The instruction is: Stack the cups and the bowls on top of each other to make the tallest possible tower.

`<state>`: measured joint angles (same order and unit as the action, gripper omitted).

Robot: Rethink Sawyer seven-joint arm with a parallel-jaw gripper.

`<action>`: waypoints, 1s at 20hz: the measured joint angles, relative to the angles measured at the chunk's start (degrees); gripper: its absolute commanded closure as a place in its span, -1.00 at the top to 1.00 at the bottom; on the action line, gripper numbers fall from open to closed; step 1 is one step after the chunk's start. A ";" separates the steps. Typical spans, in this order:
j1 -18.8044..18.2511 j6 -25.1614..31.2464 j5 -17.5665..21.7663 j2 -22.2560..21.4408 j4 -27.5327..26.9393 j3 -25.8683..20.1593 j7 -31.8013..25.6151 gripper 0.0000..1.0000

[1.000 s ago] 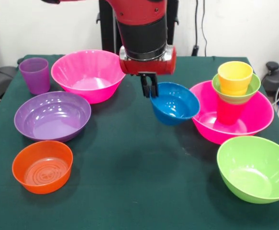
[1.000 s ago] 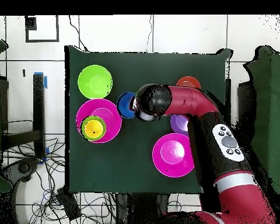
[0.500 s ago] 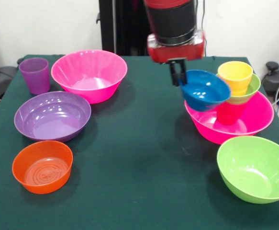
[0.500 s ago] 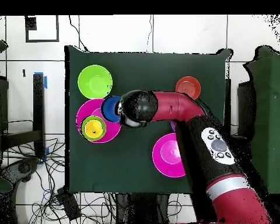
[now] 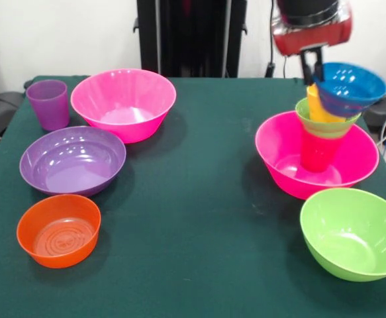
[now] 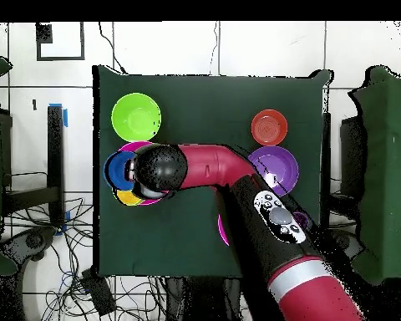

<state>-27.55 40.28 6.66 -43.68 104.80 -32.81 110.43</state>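
On my left, the large hot pink plastic bowl [image 5: 315,165] holds the tower: a red plastic tumbler [image 5: 319,151], a small green bowl [image 5: 328,120] and a yellow-orange cup [image 5: 317,106]. Above it my gripper [image 5: 310,65] pinches the rim of the small blue plastic bowl [image 5: 349,87], which hangs tilted and, I think, off-centre. I should centre and level it over the yellow-orange cup, then lower gently.
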 measured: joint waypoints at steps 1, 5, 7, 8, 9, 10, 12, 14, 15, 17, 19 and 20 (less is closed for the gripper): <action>0.02 0.00 -0.41 -0.37 0.38 -0.31 0.00 -1.00; -0.24 0.00 -2.49 -2.73 3.10 -2.26 0.00 -1.00; -0.53 0.00 -2.94 -3.62 4.36 -3.12 0.00 -1.00; -0.68 0.00 -3.06 -3.96 4.90 -3.47 0.00 -1.00; -0.89 -0.08 -3.09 -4.28 5.52 -3.86 0.00 -1.00; -1.11 -0.15 -3.12 -4.61 6.15 -4.25 0.00 -1.00; -2.19 -1.26 -3.08 -5.07 8.25 -5.50 0.00 -1.00; -2.99 -2.38 -3.06 -5.09 9.41 -6.16 0.00 -1.00; -3.35 -2.90 -3.05 -5.09 9.91 -6.42 0.00 -1.00; -4.12 -3.87 -3.01 -5.10 10.87 -6.84 0.00 -1.00; -5.20 -4.41 -2.99 -5.15 11.99 -7.37 0.00 -1.00; -5.52 -4.41 -2.99 -5.19 12.25 -7.55 0.00 -1.00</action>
<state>-33.07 35.87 3.67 -48.88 117.05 -40.36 110.43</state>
